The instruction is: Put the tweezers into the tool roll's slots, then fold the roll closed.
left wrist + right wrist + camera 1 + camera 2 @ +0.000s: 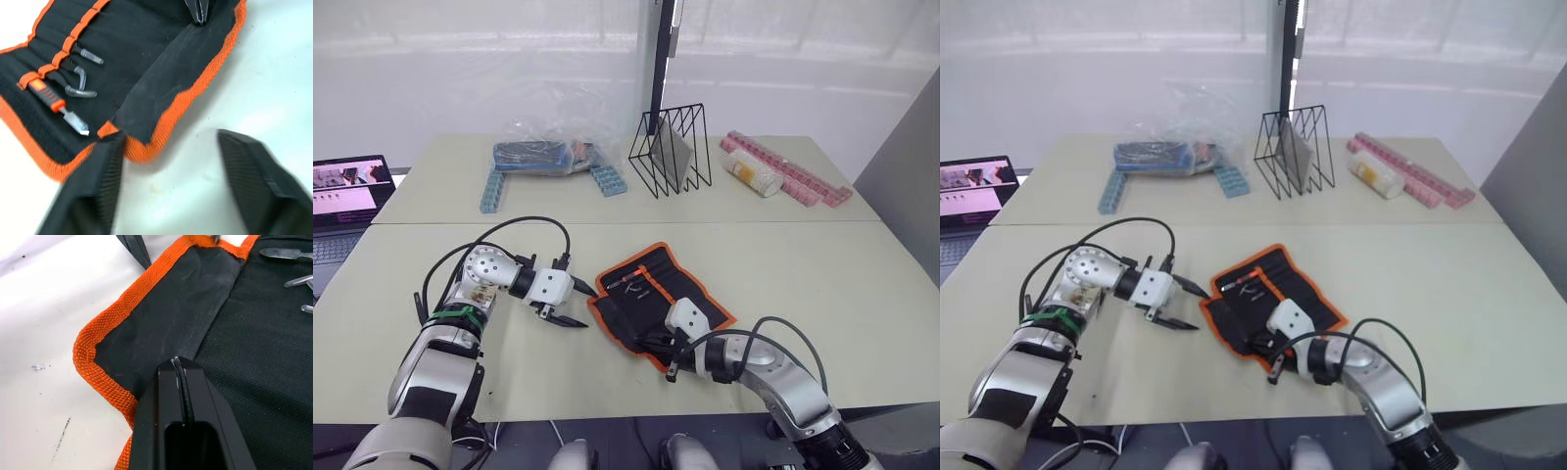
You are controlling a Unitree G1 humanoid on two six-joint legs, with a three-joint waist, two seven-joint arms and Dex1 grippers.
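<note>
Head views: the tool roll (658, 302) lies open on the table (842, 284), between both grippers. Left wrist view: the left gripper (168, 161) gapes wide, empty, one finger at the roll's orange corner; tweezers (78, 83) sit in the slots (63, 51) (tips blurred). Right wrist view: the right gripper (180, 363) is pressed together over the roll's flap, possibly pinching it.

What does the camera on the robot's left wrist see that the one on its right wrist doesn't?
The left wrist view alone shows close up the left gripper open beside the tool roll, one finger at its orange corner, plus an orange-handled tool tucked in the slots. The right wrist view alone shows close up the right gripper, fingers pressed together, over the roll's flap. Both share the roll's orange edging, tips of the tweezers and the pale table.
</note>
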